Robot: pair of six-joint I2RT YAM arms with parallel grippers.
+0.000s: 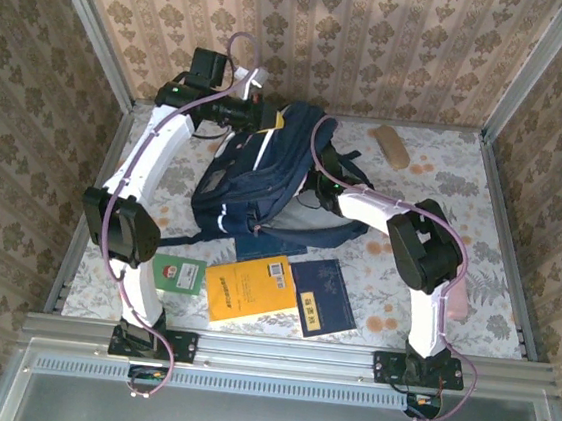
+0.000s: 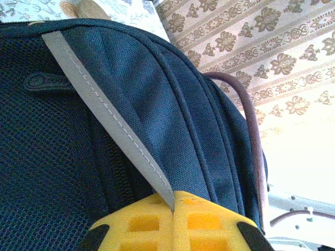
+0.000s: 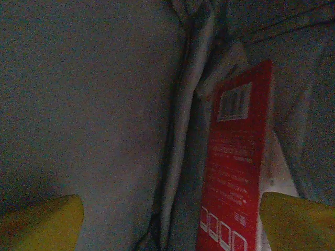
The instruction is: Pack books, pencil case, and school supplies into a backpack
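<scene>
**Patterned booth, tight bag mouth: where the packing could slip**

Floral cloth covers the table (image 1: 433, 201), boxed in by wallpapered walls. At the back left, the left gripper (image 2: 174, 201) has its jaws together, pinched on a grey strip (image 2: 104, 112) of the backpack (image 1: 249, 182) at its top edge. If that thin strip slides out of the pinch, the fabric would likely sag and close the mouth over the other arm.

Right of centre, the right arm reaches into the bag. Its wrist view is dark. The right gripper (image 3: 170, 209) has its jaws wide apart, and the red pack (image 3: 235, 157) lies against the lining between and beyond them. I cannot tell whether the pack touches the right finger. A careless pull-out could drag the pack back out or hook a fold of lining.

Along the near edge, the green-and-white book (image 1: 178, 273), orange-yellow book (image 1: 250, 288) and navy book (image 1: 322, 295) lie flat and unpacked, so thin covers may be hard to get under. The tan oblong thing (image 1: 389, 146) sits at the back right. The pale pink thing (image 1: 459, 302) lies just beside the right arm, where a swing could knock it.
</scene>
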